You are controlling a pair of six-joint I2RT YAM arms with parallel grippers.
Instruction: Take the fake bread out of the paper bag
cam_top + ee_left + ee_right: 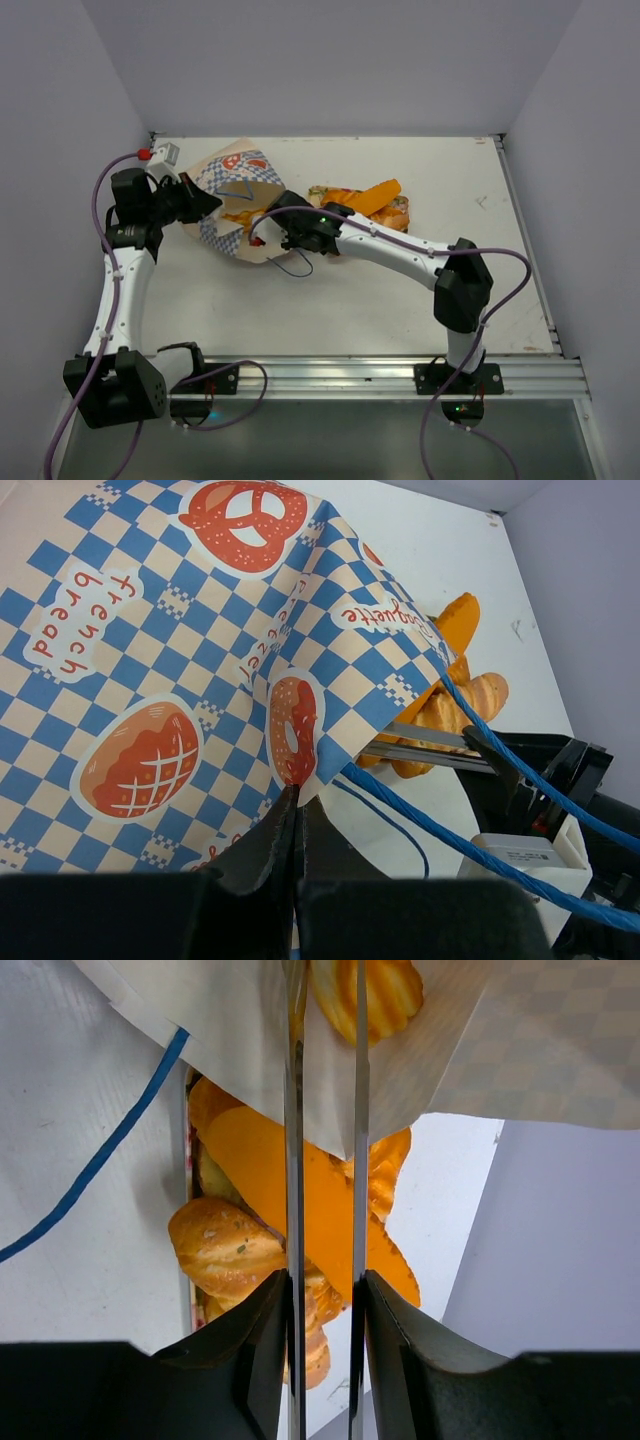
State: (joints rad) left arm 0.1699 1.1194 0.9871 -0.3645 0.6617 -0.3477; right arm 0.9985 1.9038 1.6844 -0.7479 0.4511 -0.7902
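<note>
Closest in, the two arms rise from the near rail over the white worktop [400, 320]: the left arm [117, 295] up the 9 o'clock side, the right arm [395, 248] slanting in from 4 o'clock.

The paper bag [235, 182] lies on its side at about 10 o'clock from the worktop's middle, with its mouth turned toward 3 o'clock. The left jaws are closed tight on the checked paper at the bag's edge, with nothing else between them. The right jaws reach into the mouth. Their thin blades stand a narrow slit apart and their tips run off the top of the wrist view, so I cannot tell whether they hold anything.

At 3 o'clock from the bag, a pile of bread [365, 203] lies outside it. One braided loaf [372, 988] shows inside the paper, at 1 o'clock from the blades. A blue cord [100, 1138] trails at their 9 o'clock side.

The step in hand looks to be fetching what remains in the bag. It would go best if the left pinch stays firm so the bag cannot slide. The blades should spread enough to take the loaf across its middle. They should close on bread only, since loose paper hangs across them and could be nipped instead. The pull should run straight toward 3 o'clock, clear of the cord.
</note>
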